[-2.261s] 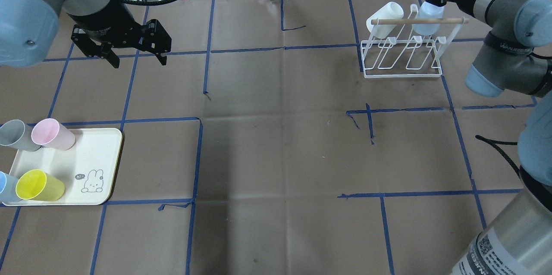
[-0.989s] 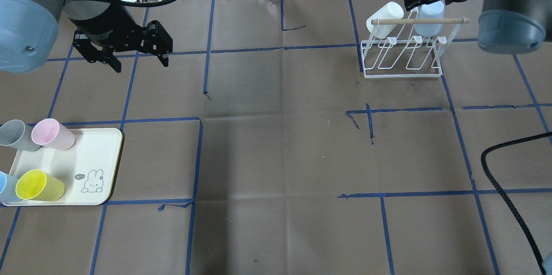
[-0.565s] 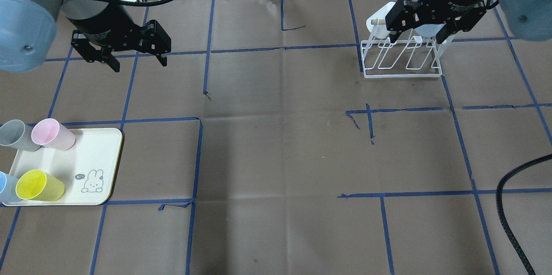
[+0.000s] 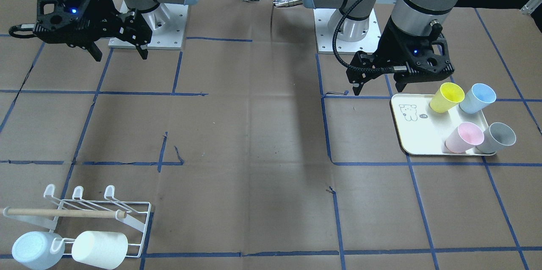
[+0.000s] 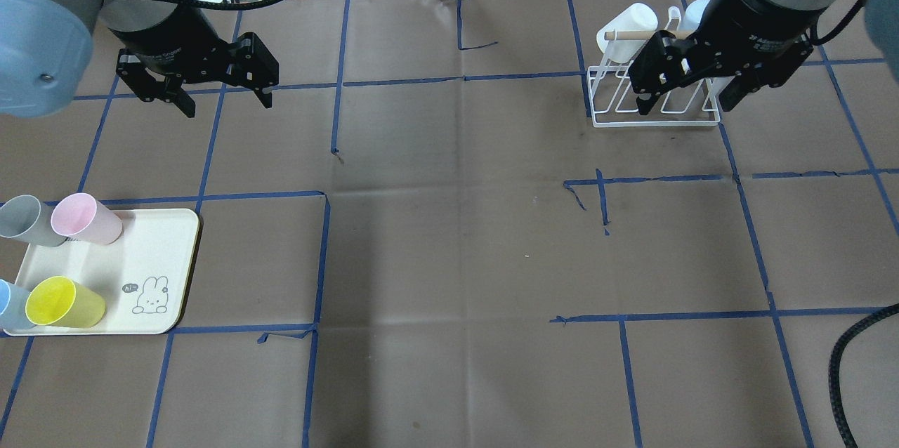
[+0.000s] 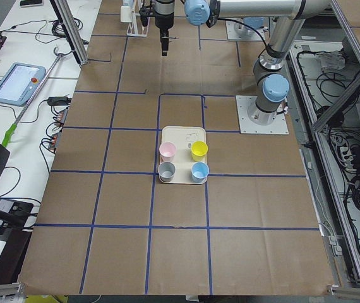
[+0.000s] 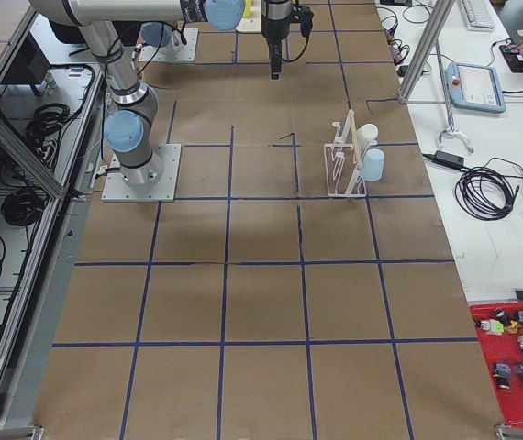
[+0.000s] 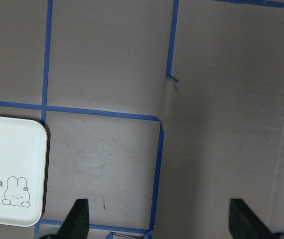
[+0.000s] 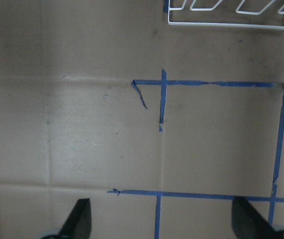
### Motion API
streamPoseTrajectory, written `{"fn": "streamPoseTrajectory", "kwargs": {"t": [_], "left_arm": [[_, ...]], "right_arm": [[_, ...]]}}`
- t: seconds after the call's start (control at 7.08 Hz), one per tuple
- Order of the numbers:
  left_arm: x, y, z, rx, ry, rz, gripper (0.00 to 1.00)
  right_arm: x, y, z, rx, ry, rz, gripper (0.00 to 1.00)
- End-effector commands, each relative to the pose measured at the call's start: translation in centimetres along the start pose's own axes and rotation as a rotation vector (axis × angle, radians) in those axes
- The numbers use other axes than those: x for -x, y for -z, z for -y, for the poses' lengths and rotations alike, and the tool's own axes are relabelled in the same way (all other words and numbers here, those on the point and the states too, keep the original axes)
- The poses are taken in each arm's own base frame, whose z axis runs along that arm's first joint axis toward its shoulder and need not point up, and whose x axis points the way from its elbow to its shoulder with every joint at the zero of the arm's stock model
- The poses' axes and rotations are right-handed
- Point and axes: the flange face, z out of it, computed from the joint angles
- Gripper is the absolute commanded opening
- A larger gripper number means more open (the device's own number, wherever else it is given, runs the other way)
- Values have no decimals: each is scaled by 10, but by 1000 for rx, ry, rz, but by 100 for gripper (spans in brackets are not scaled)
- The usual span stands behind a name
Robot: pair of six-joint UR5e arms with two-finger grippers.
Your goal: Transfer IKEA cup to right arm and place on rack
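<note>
Right fingers (image 5: 642, 104) drawn back, spread, well apart from blue cup (image 4: 29, 251) on rack (image 5: 657, 124)

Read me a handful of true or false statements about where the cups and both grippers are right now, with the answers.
1. The cream rectangular tray carries four plastic cups. True.
2. The left gripper is shut on the yellow cup. False: it is open and empty, above bare table, and the yellow cup is on the tray.
3. A white cup and a pale blue cup sit on the white wire rack. True.
4. The right gripper holds a cup. False: it is open and empty.
5. The pink cup is on the rack. False: it is on the tray, beside the grey cup.
</note>
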Motion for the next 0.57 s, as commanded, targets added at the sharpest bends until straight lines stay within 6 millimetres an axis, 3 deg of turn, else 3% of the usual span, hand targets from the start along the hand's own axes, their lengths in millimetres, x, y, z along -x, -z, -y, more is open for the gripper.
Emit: {"fn": "streamPoseTrajectory", "kwargs": {"t": [0.0, 0.28, 0.42], "left_arm": [[0, -5, 2, 8, -1, 1, 99], [0, -6, 3, 9, -1, 1, 99], [0, -6, 3, 9, 1, 1, 99]], "right_arm": [[19, -20, -12, 33, -111, -129, 100], [31, -36, 4, 6, -89, -120, 100], [32, -34, 6, -1, -92, -111, 100]]}}
